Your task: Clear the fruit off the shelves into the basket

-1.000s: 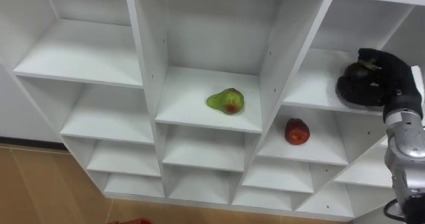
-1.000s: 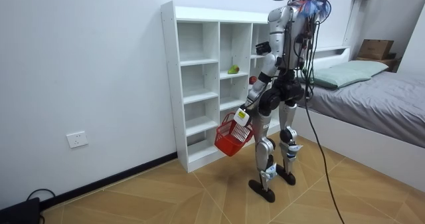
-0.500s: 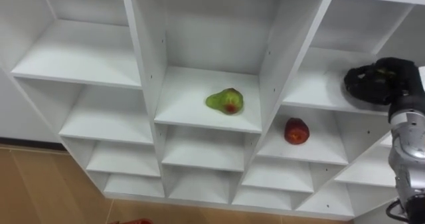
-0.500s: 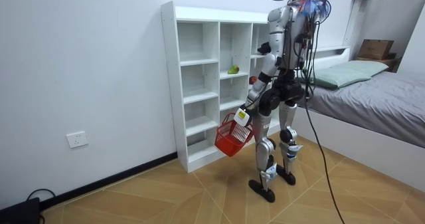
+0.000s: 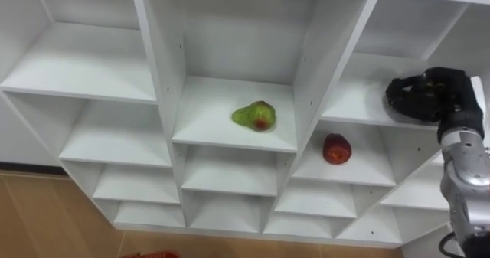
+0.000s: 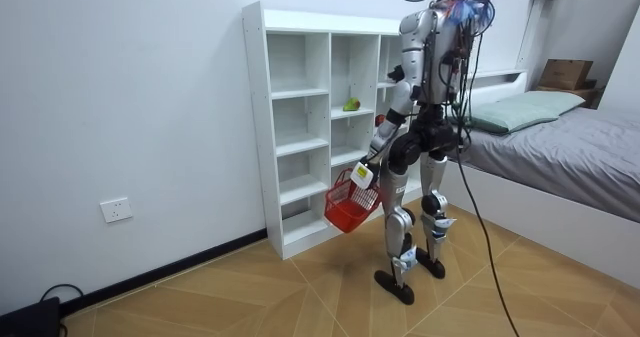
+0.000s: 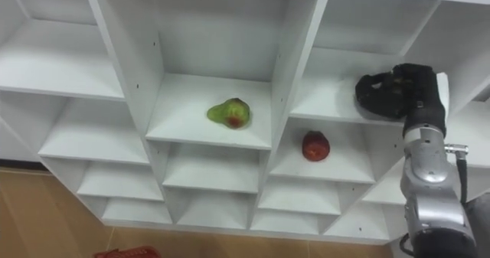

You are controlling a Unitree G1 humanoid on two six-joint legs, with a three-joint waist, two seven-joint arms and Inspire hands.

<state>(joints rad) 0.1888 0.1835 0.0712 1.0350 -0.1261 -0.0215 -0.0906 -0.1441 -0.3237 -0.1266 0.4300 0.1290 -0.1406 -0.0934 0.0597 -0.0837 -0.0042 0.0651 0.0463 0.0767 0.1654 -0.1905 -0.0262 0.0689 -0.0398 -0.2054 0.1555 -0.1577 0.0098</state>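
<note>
Grasping step of fruit picking. Right hand [image 7: 394,89] curled shut, perhaps around a dark fruit, above-right of green pear [image 7: 230,112]; red apple [image 7: 314,145] below-right of pear. Red basket [image 6: 350,202] clamped in left hand [image 6: 366,165]. Next: stay closed, move to basket, then open.

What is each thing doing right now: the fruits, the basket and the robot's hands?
green fruit: lying on a middle-column shelf, not collected yet.
red fruit: sitting on a right-column shelf, not collected yet.
red basket: hanging from the left hand, beside the closet.
right hand: raised at the shelf above the red fruit; cannot tell if it holds anything.
closet: open shelves, no doors.
</note>
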